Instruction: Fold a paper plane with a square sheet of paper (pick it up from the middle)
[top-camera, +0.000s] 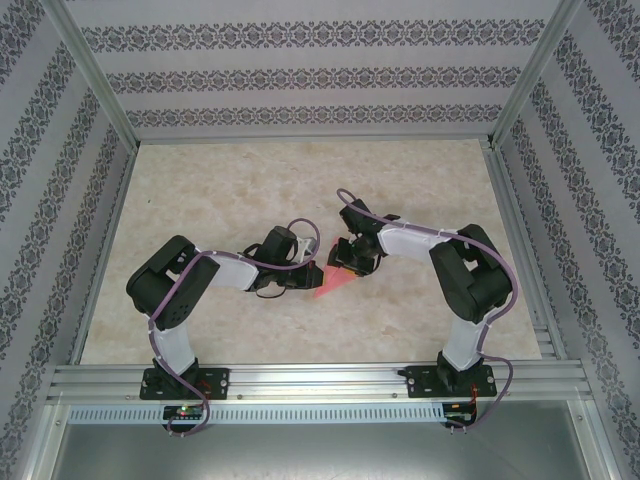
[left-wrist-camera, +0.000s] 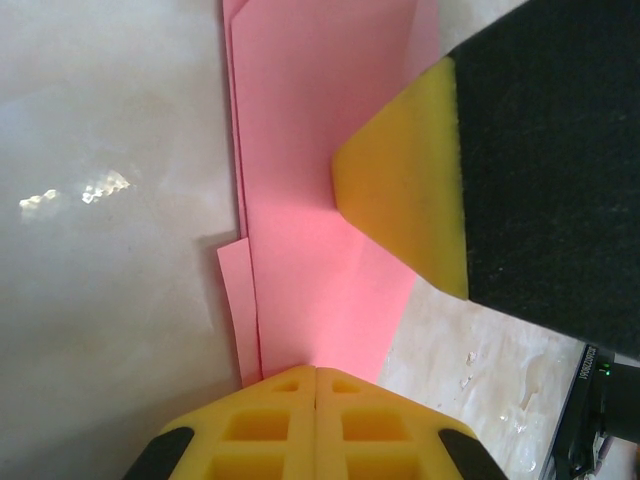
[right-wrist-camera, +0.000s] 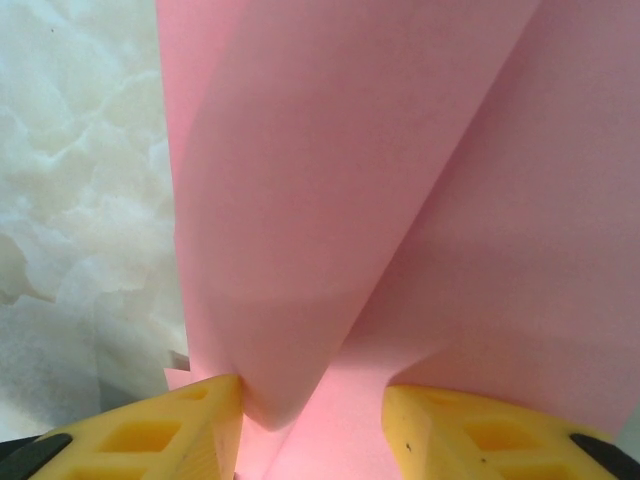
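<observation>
We see the thin, creased pink-red paper sheet (top-camera: 328, 284) lying mid-table on the pale marble-patterned tabletop (top-camera: 200, 190), between the two arms. Our left gripper (left-wrist-camera: 315, 385) has its yellow fingers pressed together, pinching the near edge of the sheet, whose layers lie stacked flat. Our right gripper (right-wrist-camera: 315, 435) has its yellow fingers (right-wrist-camera: 200, 425) spread apart, with a curled-up fold of the sheet bulging between them. The left-hand finger touches the paper.
</observation>
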